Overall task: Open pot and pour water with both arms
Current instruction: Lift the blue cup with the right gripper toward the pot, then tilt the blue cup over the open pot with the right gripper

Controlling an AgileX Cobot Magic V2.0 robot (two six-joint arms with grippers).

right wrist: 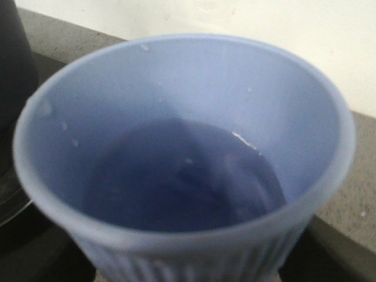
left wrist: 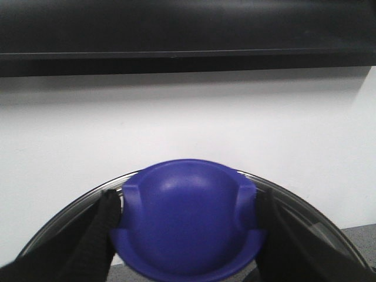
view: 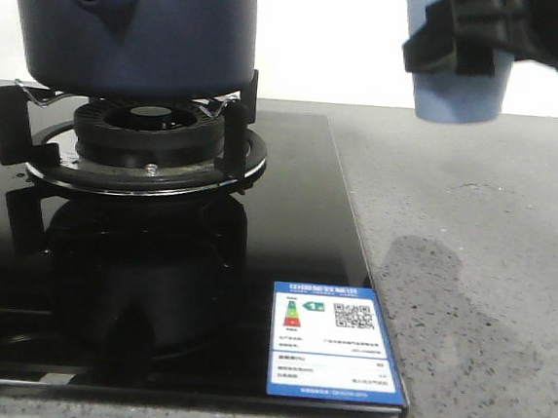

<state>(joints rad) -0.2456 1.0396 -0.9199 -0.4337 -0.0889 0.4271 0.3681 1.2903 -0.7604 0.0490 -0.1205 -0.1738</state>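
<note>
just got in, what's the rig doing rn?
Two-arm pour job, mid-way. The left gripper is closed on the blue knob of a glass lid, held up against the wall. The right gripper holds a light blue cup with water in it, raised to the right of the pot, which sits on the burner. No pouring yet.

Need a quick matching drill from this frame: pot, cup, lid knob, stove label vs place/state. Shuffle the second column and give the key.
Things:
1. pot
2. cup
3. lid knob
4. stove label

Places/states:
A. between the left hand's fingers
B. sitting on the burner grate
C. flat on the near corner of the black glass
D. held above the grey counter by the right hand, water inside

Pairs: 1-B, 2-D, 3-A, 4-C
</note>
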